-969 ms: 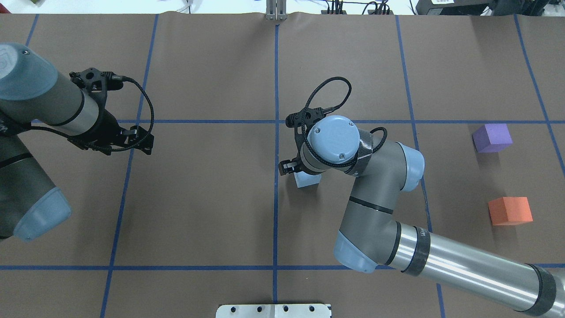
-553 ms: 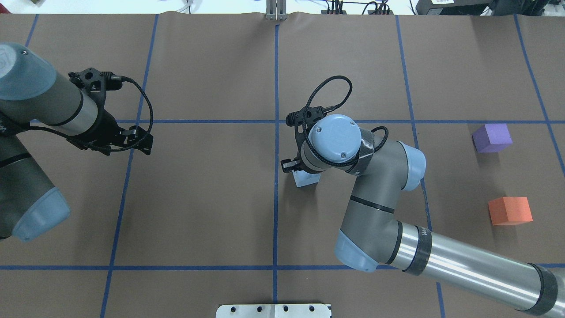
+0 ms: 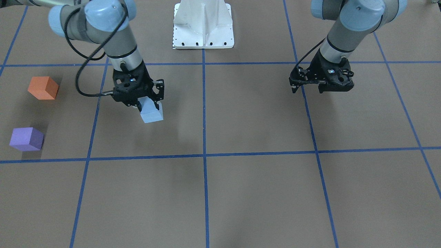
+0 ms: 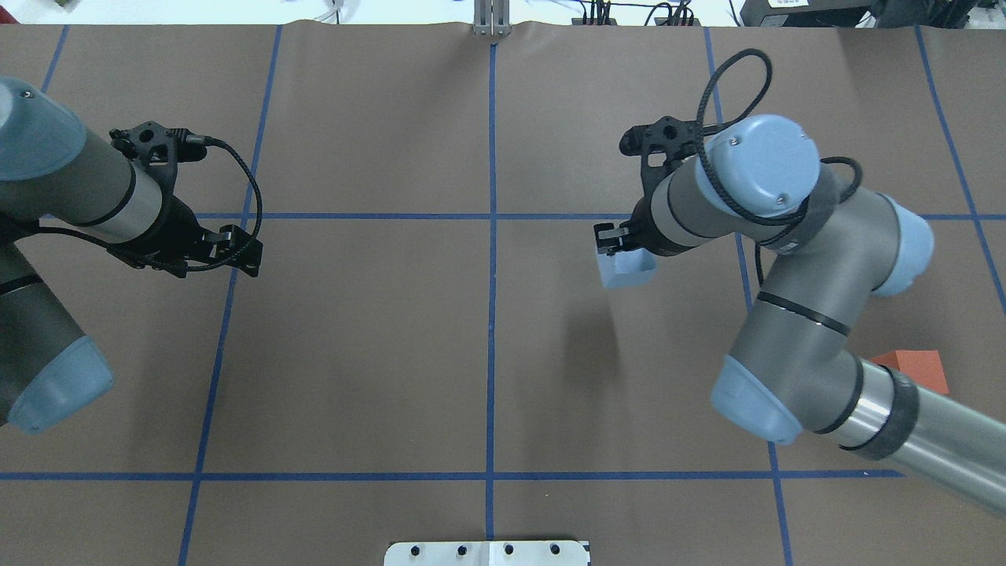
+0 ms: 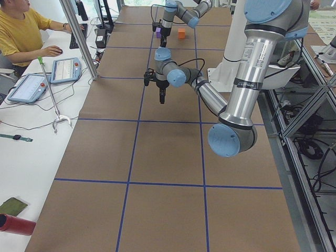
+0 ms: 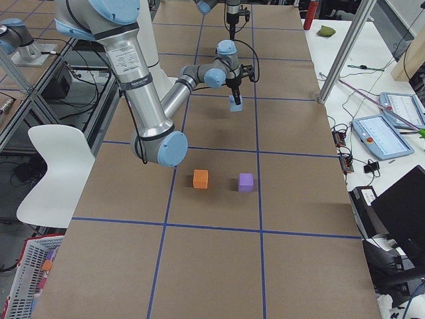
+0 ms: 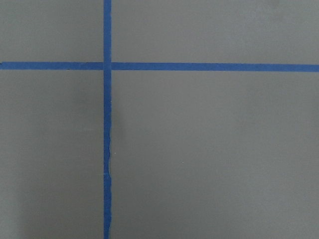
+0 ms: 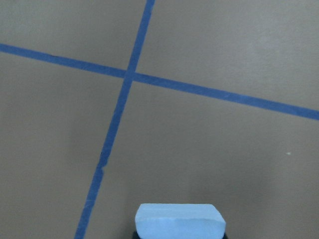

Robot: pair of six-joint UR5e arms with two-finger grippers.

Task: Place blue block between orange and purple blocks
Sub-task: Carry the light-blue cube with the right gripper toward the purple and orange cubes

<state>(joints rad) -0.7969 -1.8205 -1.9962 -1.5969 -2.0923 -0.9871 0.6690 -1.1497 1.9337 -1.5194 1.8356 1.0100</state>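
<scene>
My right gripper [image 4: 621, 245] is shut on the light blue block [image 4: 626, 270] and holds it above the table; a shadow lies below it. The block also shows in the front view [image 3: 152, 112], under the gripper [image 3: 149, 100], and at the bottom of the right wrist view [image 8: 179, 219]. The orange block [image 3: 43, 88] and the purple block [image 3: 26, 138] sit apart on the table at my far right, with a gap between them. In the overhead view the orange block [image 4: 918, 366] is partly covered by my right arm and the purple block is hidden. My left gripper [image 4: 244, 253] hangs open and empty over the left side.
The table is brown paper with a blue tape grid [image 4: 491, 216]. A white mounting plate [image 3: 203, 26] sits at the robot's base. The left wrist view shows only bare paper and crossing tape lines [image 7: 107, 65]. An operator [image 5: 21, 37] sits at a side desk.
My right gripper has lifted the blue block off the table and carried it right and away from the robot. My left arm has shifted slightly left.
</scene>
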